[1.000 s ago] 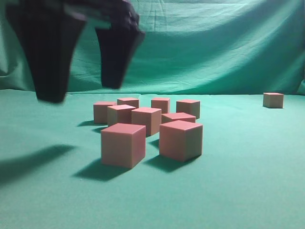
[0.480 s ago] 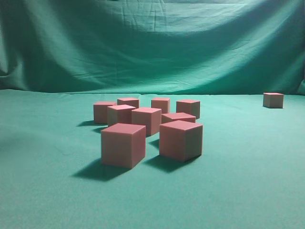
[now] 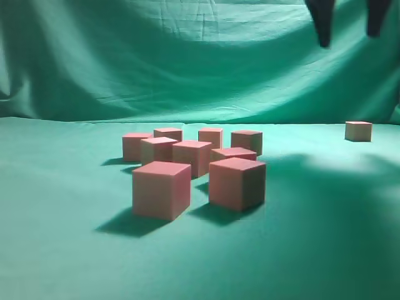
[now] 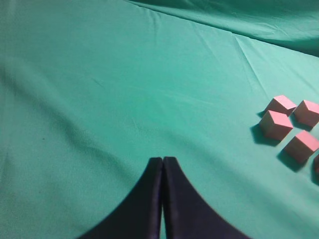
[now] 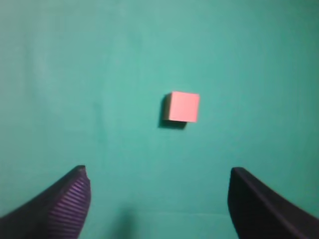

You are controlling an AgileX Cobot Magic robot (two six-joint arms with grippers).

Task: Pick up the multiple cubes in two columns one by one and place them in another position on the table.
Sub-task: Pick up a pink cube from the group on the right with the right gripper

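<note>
Several red-pink cubes point(image 3: 161, 189) stand in two rough columns at the middle of the table point(image 3: 325, 237). One cube point(image 3: 358, 130) stands alone at the far right, and it shows in the right wrist view point(image 5: 183, 106) ahead of the jaws. My right gripper point(image 3: 349, 28) hangs open and empty high at the top right; its fingers are wide apart in the right wrist view point(image 5: 157, 181). My left gripper point(image 4: 163, 160) is shut and empty over bare cloth, with some cubes point(image 4: 275, 124) off to its right. It is out of the exterior view.
A wrinkled green curtain point(image 3: 187, 56) hangs behind the table. A broad shadow falls on the cloth at the right point(image 3: 337, 169).
The left gripper, high at the upper left a second ago, has left the exterior view. The right gripper's fingers have come in at the top right. The cubes have not moved.
</note>
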